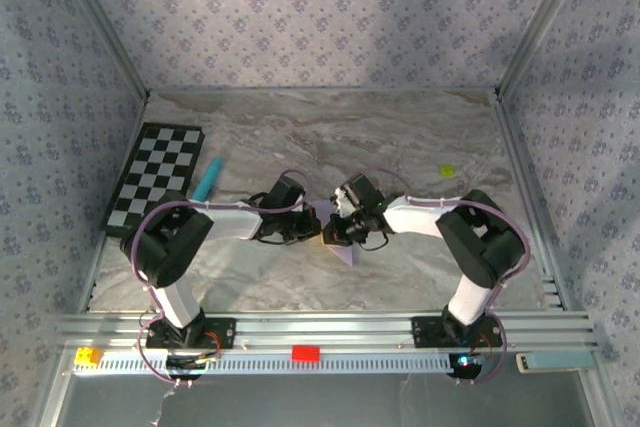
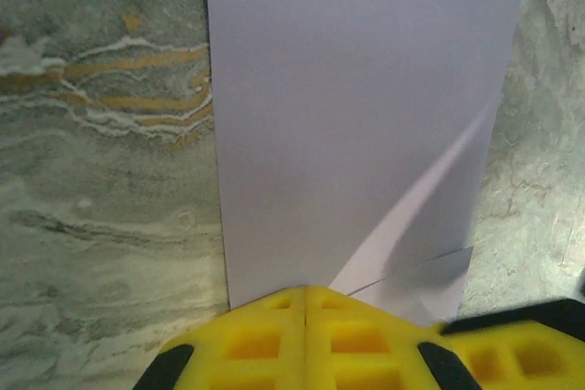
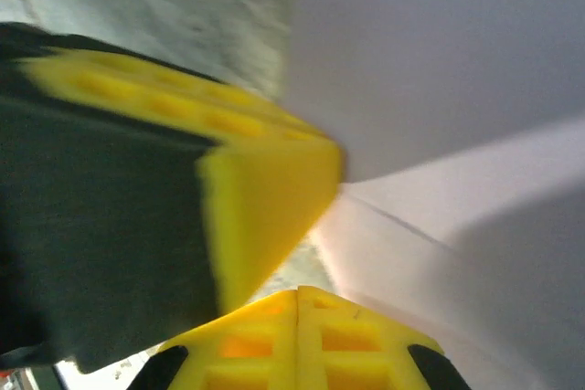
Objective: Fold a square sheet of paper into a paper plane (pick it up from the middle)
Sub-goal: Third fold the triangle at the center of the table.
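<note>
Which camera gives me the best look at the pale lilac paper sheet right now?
Left wrist: the pale lilac paper sheet is sharp, its diagonal crease plain. Right wrist shows it blurred and close; top external, a small far-off sliver.

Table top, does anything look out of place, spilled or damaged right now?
Nothing is spilled or damaged. A small yellow-green object lies alone on the right, and the checkerboard sits askew at the left with a teal pen beside it. The lilac paper shows creases, as expected from folding.
</note>
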Controlling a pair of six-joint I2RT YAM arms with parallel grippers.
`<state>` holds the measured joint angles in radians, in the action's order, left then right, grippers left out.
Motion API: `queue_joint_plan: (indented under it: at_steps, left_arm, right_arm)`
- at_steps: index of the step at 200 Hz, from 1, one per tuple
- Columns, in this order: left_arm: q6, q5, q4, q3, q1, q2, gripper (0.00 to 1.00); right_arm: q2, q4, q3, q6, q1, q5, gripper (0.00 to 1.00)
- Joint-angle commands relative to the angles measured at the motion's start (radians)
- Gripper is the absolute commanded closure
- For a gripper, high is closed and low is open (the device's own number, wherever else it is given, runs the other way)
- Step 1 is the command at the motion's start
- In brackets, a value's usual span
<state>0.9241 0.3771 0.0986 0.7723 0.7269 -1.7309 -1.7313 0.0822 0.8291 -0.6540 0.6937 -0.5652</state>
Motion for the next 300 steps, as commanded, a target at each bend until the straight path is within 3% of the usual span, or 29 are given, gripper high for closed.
queue_joint_plan:
  at_steps: [1,201,247,300]
  left_arm:
    - [-0.021,-0.052,-0.101,0.001,0.0,-0.045,1.0]
    - [-0.033,-0.052,-0.118,0.013,-0.003,-0.065,1.0]
    - [-0.024,-0.052,-0.114,0.007,-0.003,-0.06,1.0]
    - [0.126,-0.067,-0.011,-0.07,0.011,-0.002,1.0]
  right_arm:
    - [-0.032,0.005,-0.02,0.012,0.004,0.013,0.95]
    - [0.262,-0.025,-0.329,0.017,-0.049,-0.049,0.89]
    - [0.293,0.01,-0.381,0.083,-0.089,-0.039,0.88]
    - [0.438,0.056,-0.357,0.068,-0.135,-0.007,0.84]
